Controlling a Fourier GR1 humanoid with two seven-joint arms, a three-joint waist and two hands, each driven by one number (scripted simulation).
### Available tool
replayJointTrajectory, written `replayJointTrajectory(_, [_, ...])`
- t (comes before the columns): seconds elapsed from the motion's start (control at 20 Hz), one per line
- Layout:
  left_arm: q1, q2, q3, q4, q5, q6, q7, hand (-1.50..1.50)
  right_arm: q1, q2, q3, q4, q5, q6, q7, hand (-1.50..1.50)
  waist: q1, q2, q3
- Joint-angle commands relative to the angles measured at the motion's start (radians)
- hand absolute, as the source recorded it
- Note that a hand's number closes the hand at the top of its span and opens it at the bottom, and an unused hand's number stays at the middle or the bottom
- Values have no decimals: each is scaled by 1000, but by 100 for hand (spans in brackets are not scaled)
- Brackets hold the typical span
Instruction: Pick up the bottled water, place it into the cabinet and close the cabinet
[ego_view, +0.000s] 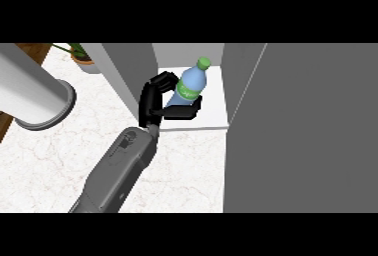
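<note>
The broad grey door (310, 130) is filling the right of the view and standing open, so closing it is plainly left to do. The pale marbled tabletop (184, 170) is spreading below, with a thick white cylinder (33, 92) standing upright on its left side. Between the door and a grey side panel, the cabinet (214, 117) is showing its white floor. The left forearm (118, 170) is reaching up to that opening, and the left hand (153, 100) is holding the bottled water (190, 85), its fingers (164, 79) and thumb curling round the bottle's lower body. The bottle is leaning, green cap (204, 63) towards the back, already inside the opening; whether its base is touching the floor I cannot tell. Pickup and carry look done; release and closing seem to be remaining. The right hand is not showing.
</note>
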Motion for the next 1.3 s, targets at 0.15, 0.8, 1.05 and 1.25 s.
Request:
replayJointTrajectory(0.15, [-143, 0, 20, 189, 91, 27, -38, 150, 50, 5, -30, -170, -120, -20, 53, -150, -14, 2, 0])
replayJointTrajectory(0.8, [-369, 0, 57, 506, 102, 88, -183, 150, -9, -43, -33, -96, -126, -2, 47, -150, -31, 15, 0])
replayJointTrajectory(1.05, [-438, 0, 62, 622, 68, 106, -195, -150, -25, -26, -12, -57, -98, 12, 24, -150, -43, 21, 0])
replayJointTrajectory(1.25, [-442, 0, 75, 672, 64, 91, -210, -150, -11, -20, -14, -103, -81, 14, 25, -150, -39, 18, 0])
